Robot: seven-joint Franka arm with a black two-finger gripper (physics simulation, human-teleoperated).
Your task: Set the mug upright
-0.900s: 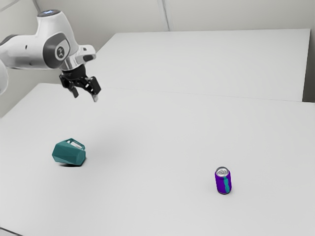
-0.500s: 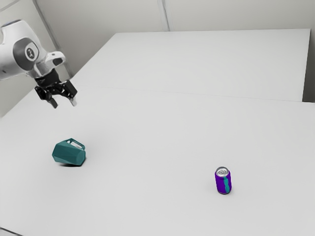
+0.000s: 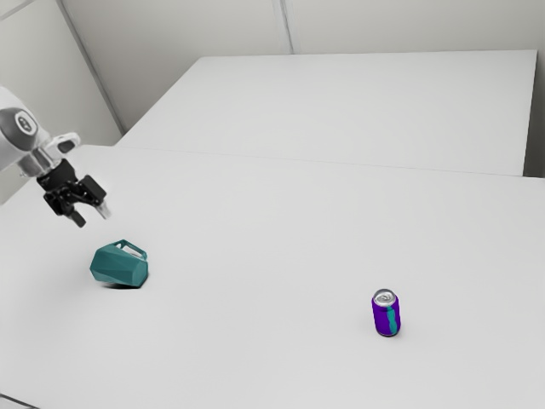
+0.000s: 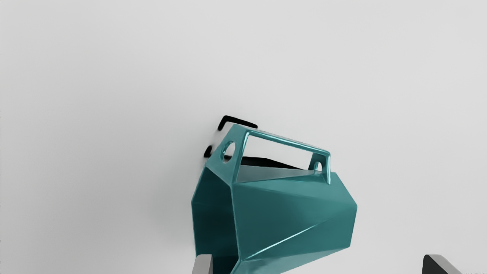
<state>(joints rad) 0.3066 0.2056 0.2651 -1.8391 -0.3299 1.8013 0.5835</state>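
My gripper (image 3: 91,216) hangs above the table in the exterior view, up and to the exterior view's left of the teal mug (image 3: 120,265), and does not touch it. The faceted mug lies on its side with its handle turned upward. In the wrist view the gripper (image 4: 317,264) has its two fingertips far apart, and the mug (image 4: 289,213) shows beyond and partly between them, its dark open mouth by one fingertip and its closed base toward the other. Nothing is held.
A purple and teal can (image 3: 387,313) stands upright on the white table (image 3: 255,341), well off toward the exterior view's right. Pale walls (image 3: 409,25) rise behind the table.
The arm has moved toward the exterior view's left and come down, bringing the gripper closer to the mug. Mug and can have stayed where they were.
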